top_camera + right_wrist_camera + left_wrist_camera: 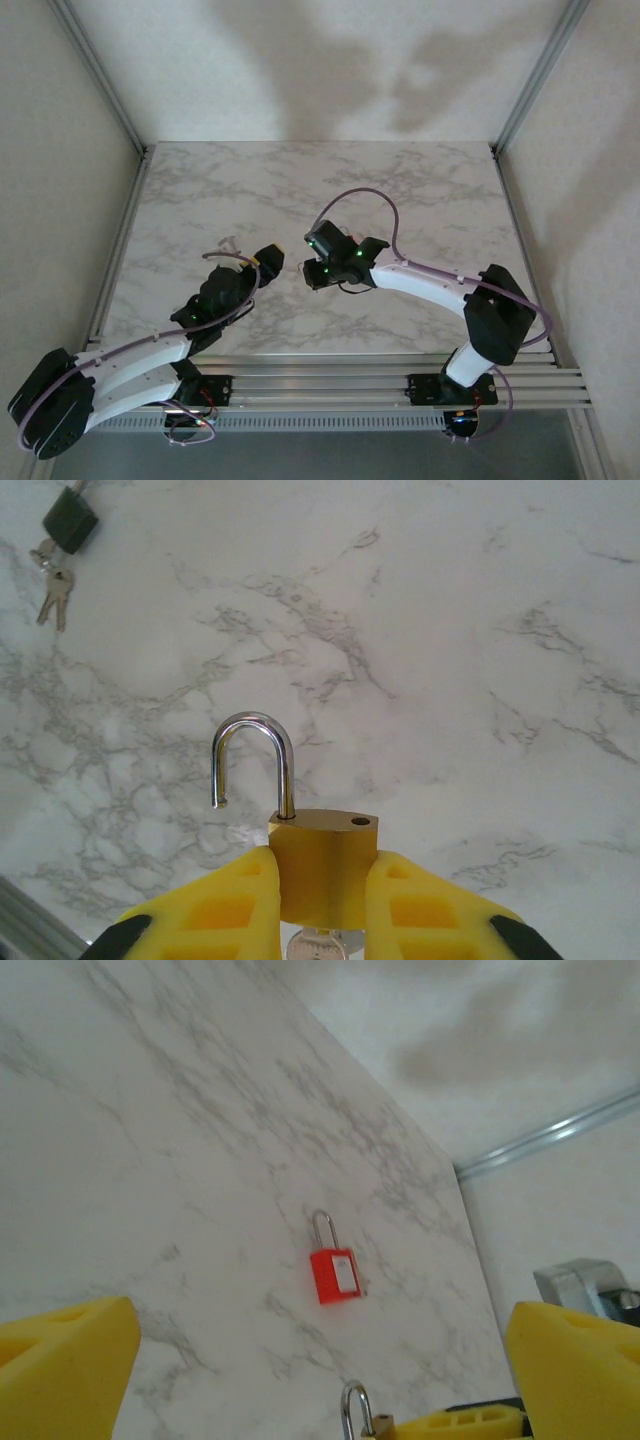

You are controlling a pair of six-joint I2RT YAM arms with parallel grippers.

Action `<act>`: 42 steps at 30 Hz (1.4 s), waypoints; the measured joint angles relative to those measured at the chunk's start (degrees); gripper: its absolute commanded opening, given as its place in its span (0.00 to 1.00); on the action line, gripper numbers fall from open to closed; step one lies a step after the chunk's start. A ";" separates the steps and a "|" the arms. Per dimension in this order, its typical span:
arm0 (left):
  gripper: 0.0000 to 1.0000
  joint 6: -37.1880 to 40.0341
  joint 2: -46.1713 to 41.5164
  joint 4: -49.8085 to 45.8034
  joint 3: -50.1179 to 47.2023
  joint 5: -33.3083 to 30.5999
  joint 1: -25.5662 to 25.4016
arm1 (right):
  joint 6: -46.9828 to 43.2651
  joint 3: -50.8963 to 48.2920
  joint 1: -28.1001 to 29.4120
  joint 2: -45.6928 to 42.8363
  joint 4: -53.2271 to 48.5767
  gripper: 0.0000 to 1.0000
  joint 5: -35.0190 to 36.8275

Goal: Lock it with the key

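The right gripper [320, 861] is clamping the padlock [321, 838], key [320, 946] in its base, the open shackle [252, 726] beyond the fingertips awaiting closing, while the left gripper [320, 1352] is hanging wide, empty.

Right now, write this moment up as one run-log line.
right gripper: shut on brass-bodied padlock | silver steel shackle: open | left gripper: open, empty | red plastic padlock: lying on white marble table

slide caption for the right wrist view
Yellow jaws clamp a brass padlock, shackle open, over the marble table; dark padlock with keys at top left.
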 measured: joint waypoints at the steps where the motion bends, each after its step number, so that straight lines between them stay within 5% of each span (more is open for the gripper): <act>1: 0.88 -0.79 1.07 0.55 0.02 1.33 0.00 | -0.15 -0.42 0.00 -0.35 0.37 0.15 -0.37; 17: 0.58 -9.75 10.84 11.15 0.09 14.32 -0.04 | -0.55 -2.82 -0.04 -2.62 3.15 0.14 -3.32; 42: 0.37 -11.85 15.15 16.20 0.09 18.62 -0.44 | -0.52 -3.02 -0.09 -2.62 3.82 0.13 -4.76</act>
